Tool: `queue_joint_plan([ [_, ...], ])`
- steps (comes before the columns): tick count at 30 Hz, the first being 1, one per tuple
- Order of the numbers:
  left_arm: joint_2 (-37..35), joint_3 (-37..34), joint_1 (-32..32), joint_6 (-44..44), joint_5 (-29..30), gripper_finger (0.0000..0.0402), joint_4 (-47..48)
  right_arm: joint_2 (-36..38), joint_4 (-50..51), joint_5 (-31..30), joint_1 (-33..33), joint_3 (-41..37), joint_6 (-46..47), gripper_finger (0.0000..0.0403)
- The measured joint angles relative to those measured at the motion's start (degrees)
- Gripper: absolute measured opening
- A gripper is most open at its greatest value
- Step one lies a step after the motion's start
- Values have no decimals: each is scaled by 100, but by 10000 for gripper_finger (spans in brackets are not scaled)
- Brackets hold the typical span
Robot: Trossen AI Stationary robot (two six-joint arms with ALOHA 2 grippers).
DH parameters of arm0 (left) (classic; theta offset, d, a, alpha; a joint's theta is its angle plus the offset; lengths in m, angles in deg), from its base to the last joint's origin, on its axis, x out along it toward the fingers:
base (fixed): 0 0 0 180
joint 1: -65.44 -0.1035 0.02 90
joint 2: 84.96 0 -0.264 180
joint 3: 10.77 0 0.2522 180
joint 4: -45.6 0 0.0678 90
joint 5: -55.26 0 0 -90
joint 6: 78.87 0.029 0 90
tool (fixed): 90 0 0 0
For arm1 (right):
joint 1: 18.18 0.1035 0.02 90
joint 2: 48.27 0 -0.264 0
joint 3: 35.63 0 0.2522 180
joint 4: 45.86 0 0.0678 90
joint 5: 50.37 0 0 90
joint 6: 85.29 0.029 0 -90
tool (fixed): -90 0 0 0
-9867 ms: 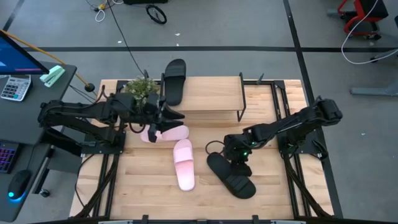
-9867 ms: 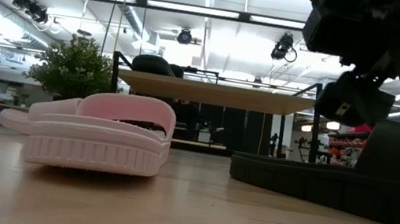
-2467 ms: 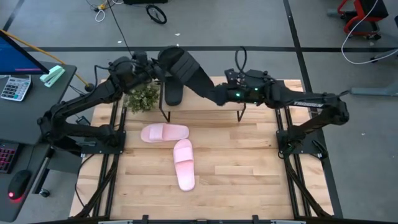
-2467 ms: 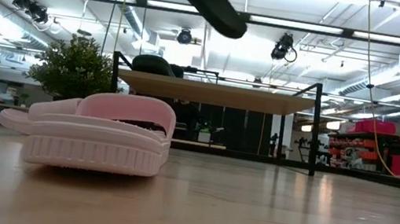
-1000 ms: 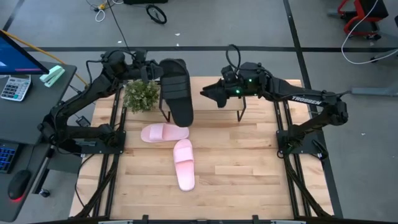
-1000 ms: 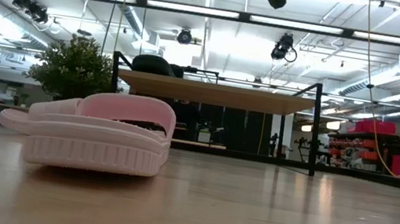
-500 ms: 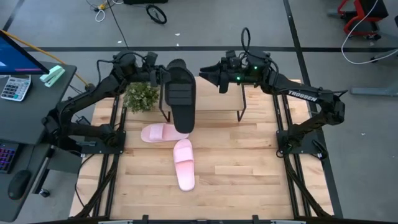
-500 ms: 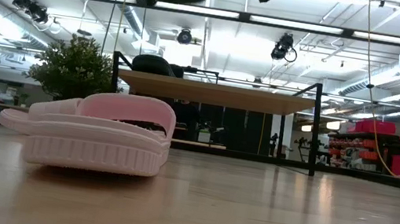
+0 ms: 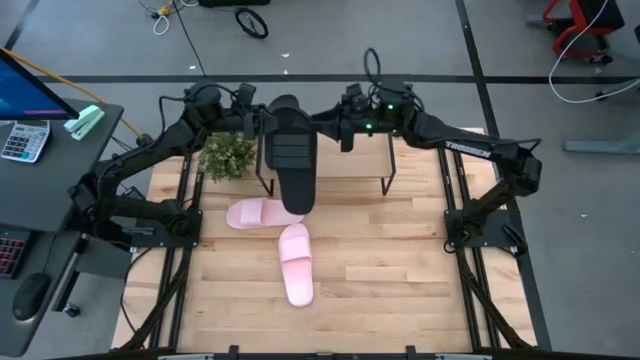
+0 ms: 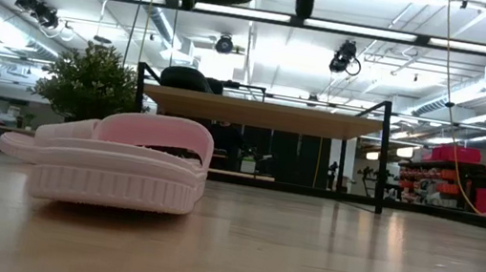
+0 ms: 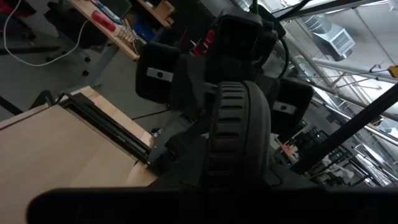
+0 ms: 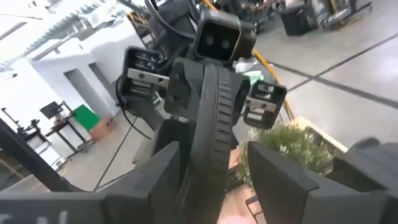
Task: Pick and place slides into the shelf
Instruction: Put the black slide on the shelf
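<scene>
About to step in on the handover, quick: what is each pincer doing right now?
Left pincer: shut on the black slide, held above the shelf.
Right pincer: open, fingers either side of that slide's edge, not clamped.

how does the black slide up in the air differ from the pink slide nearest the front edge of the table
The black slide is matte black and hangs above the shelf, with the left gripper at one side and the right gripper at the other. The pink slide is pale pink, lies flat on the table, and no gripper touches it. Both are open-toe slides with a broad strap.
</scene>
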Motion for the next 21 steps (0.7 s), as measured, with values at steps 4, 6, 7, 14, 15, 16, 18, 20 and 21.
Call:
queue_joint_plan([
  [4, 0, 0, -2, 23, 42, 67, -18, -309, -28, 195, 0, 436, 19, 195],
  [6, -7, 0, -2, 27, 44, 82, -17, -472, 35, 310, 4, 688, 45, 194],
  [7, -4, 0, -2, 29, 39, 88, -17, -556, 109, 344, 4, 839, 49, 193],
  [14, -10, 0, 0, 44, 19, 68, -14, -1190, 1206, 675, -2, 1992, -216, 168],
  [15, -9, 0, 2, 46, 20, 63, -5, -1269, 1388, 718, 0, 2118, -269, 163],
  [16, -9, 0, 2, 46, 17, 60, 3, -1338, 1516, 744, 5, 2223, -323, 156],
  [18, -9, 0, 0, 50, -2, 60, 11, -1408, 1629, 758, 1, 2337, -370, 138],
  [20, -9, 0, 0, 57, 45, 68, -17, -1418, 1614, 760, -24, 2352, -372, 113],
  [21, -9, 0, 0, 63, 47, 76, -10, -1418, 1635, 741, -36, 2352, -372, 98],
])
